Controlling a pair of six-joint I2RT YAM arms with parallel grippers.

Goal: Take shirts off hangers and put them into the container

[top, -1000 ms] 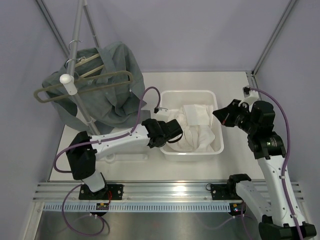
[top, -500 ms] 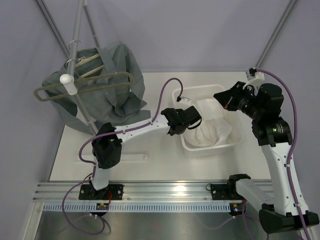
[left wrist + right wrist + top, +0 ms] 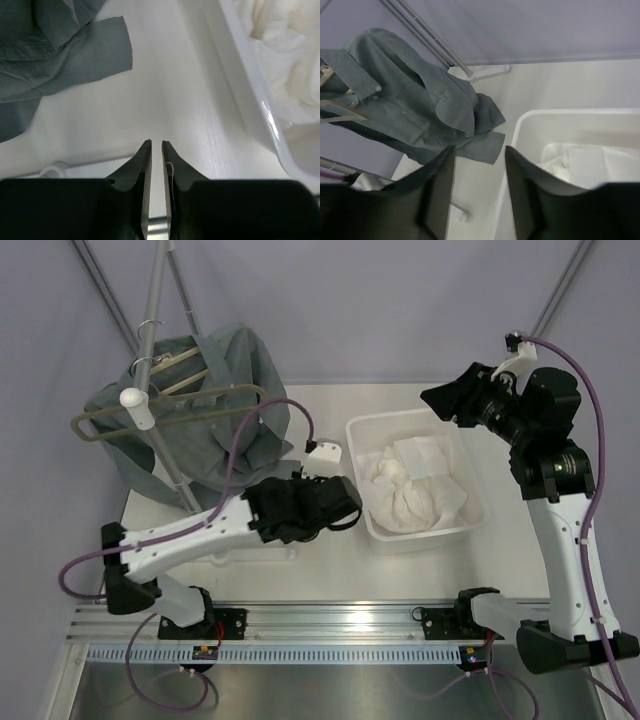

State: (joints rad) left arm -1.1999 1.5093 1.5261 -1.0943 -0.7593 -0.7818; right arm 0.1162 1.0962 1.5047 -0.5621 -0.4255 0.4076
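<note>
**White shirt in the basket, grey-green shirt on the hanger**
The white shirt [image 3: 412,490] lies crumpled in the white basket [image 3: 420,538], just right of the left gripper [image 3: 156,145], which is empty with its jaws a narrow slit apart. The grey-green shirt [image 3: 235,390] hangs on a wooden hanger [image 3: 178,366], ahead to its left. The right gripper [image 3: 479,148], half open and empty, hangs above the basket's far edge.
</note>
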